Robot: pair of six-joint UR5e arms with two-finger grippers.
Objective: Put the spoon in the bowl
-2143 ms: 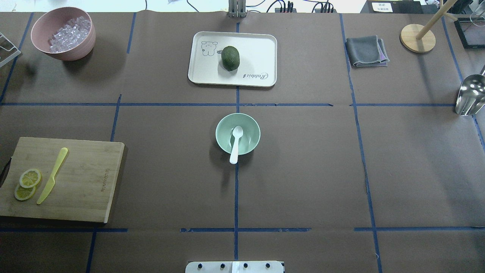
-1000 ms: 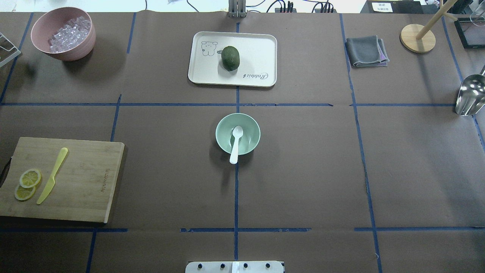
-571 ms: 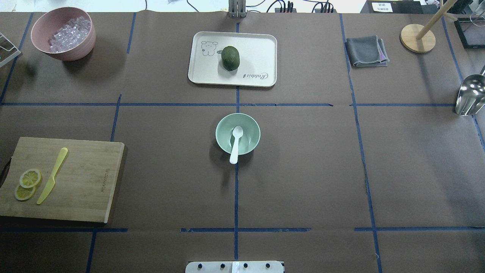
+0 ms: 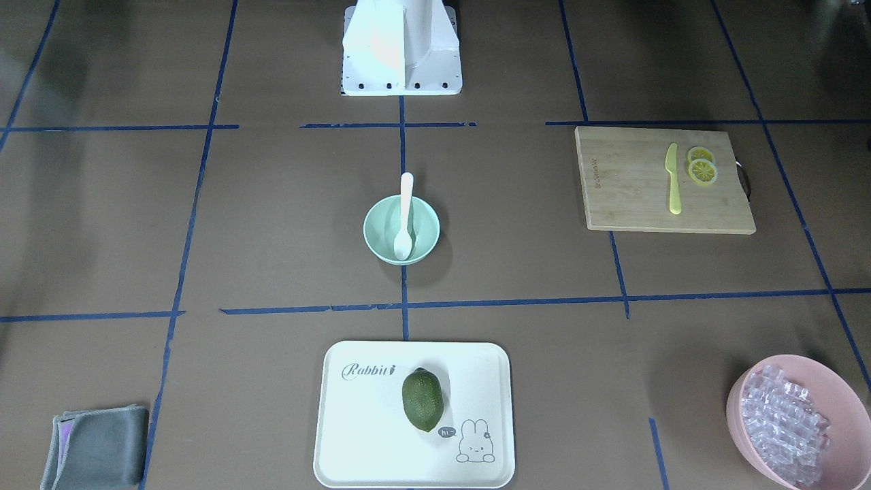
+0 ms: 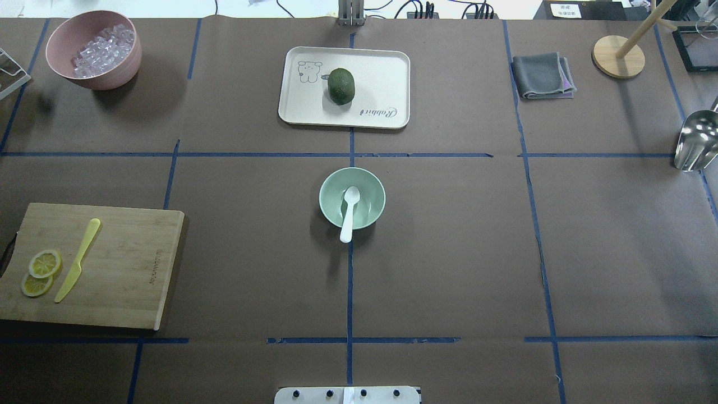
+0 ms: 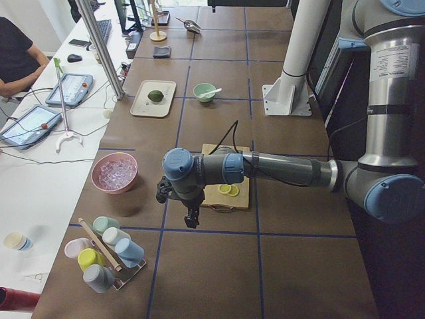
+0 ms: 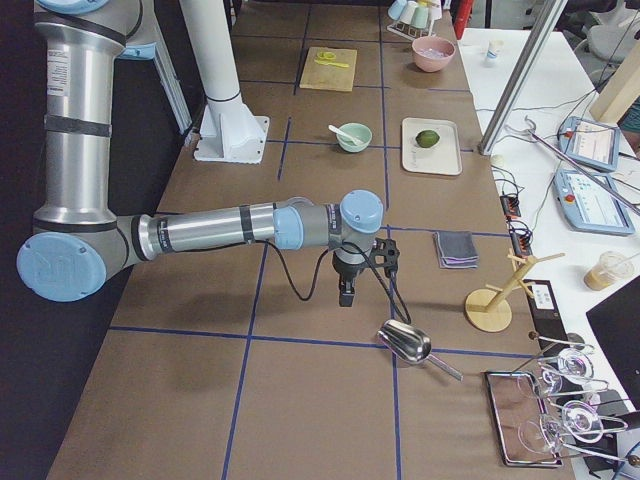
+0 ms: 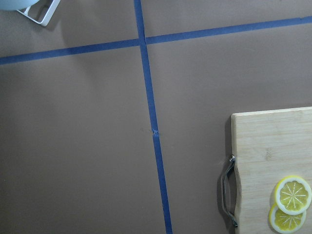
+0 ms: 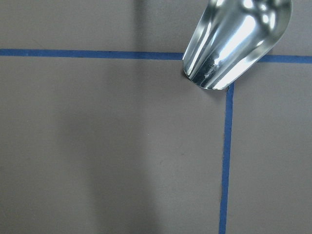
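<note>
Spoon (image 5: 349, 214) lies with its scoop inside the mint-green bowl (image 5: 374, 196), which stands at the middle of the table (image 5: 449, 252). Its straight handle leans on the rim on the side toward the robot's edge and sticks out a little over it. We judge that the placing step is done, because nothing holds the spoon and both arms are well apart from the bowl.

The left pincer (image 6: 191, 221) hangs over the table near its left end, just beside the wooden cutting board (image 5: 123, 264) with the lemon slices (image 5: 45, 264). The right pincer (image 7: 346, 296) hangs near the right end, close to the metal scoop (image 5: 695, 140).

In our judgement the next move calls for nothing more on the spoon. The arms should only stay clear of it, since a push on the overhanging handle could tip the spoon out or shift the bowl, which looks light.

Both pincers show only in the side views, small and at a poor angle, but their fingers are apart. The wrist cameras show the table below and no fingers at all. We cannot tell whether the scoop rests flat on the bottom of the bowl, because the inside is glossy and pale.
</note>
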